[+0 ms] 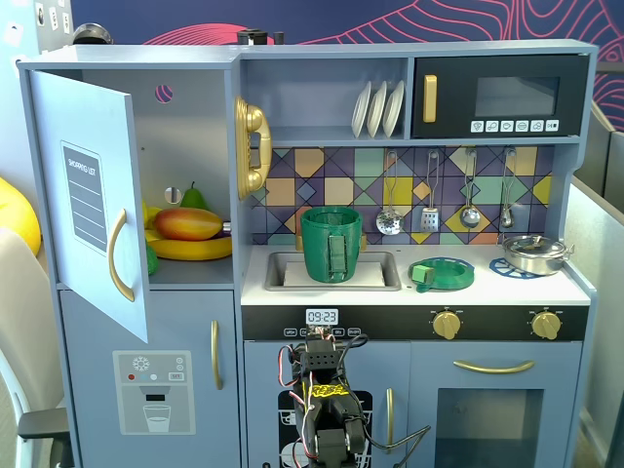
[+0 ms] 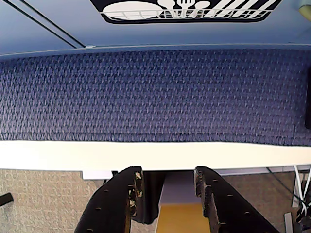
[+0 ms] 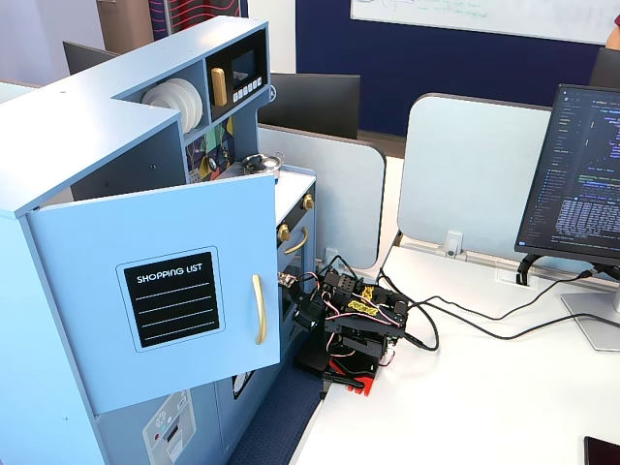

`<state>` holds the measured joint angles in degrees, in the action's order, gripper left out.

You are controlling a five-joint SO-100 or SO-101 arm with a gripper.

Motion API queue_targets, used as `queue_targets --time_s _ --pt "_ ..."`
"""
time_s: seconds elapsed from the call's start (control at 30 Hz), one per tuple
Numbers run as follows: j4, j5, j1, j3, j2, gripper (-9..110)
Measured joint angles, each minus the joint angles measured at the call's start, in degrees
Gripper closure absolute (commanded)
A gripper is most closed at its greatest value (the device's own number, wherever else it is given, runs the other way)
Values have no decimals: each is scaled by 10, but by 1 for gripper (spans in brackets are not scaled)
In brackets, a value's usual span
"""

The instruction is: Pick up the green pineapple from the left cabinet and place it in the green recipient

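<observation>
The left cabinet stands open; its door (image 1: 93,200) with the gold handle and shopping-list label swings toward the camera, and it also shows in the other fixed view (image 3: 174,291). Inside, a small bright green piece, the green pineapple (image 1: 152,259), peeks out past the door edge, mostly hidden. The green recipient (image 1: 331,244), a tall dark green cup, stands upright in the sink. My arm (image 1: 327,405) is folded low in front of the kitchen's base, far below both. In the wrist view my gripper (image 2: 167,174) is open and empty, pointing down at the blue mat (image 2: 155,92).
In the cabinet lie an orange-red mango (image 1: 188,223), a yellow banana (image 1: 190,250) and a dark green pear (image 1: 193,198). A flat green dish (image 1: 442,273) and a metal pot (image 1: 534,253) sit on the counter. Cables (image 3: 455,325) and a monitor (image 3: 581,174) are on the desk.
</observation>
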<state>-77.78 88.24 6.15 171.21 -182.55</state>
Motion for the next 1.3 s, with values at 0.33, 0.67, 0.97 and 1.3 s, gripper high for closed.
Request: queue_targets --time_s 0.33,0.67,0.97,1.3 --pt "0 0 94 0 0 101" --pt "42 -2 221 8 12 92" --pt "410 21 350 9 97 81" --pt "664 78 399 -54 186 76"
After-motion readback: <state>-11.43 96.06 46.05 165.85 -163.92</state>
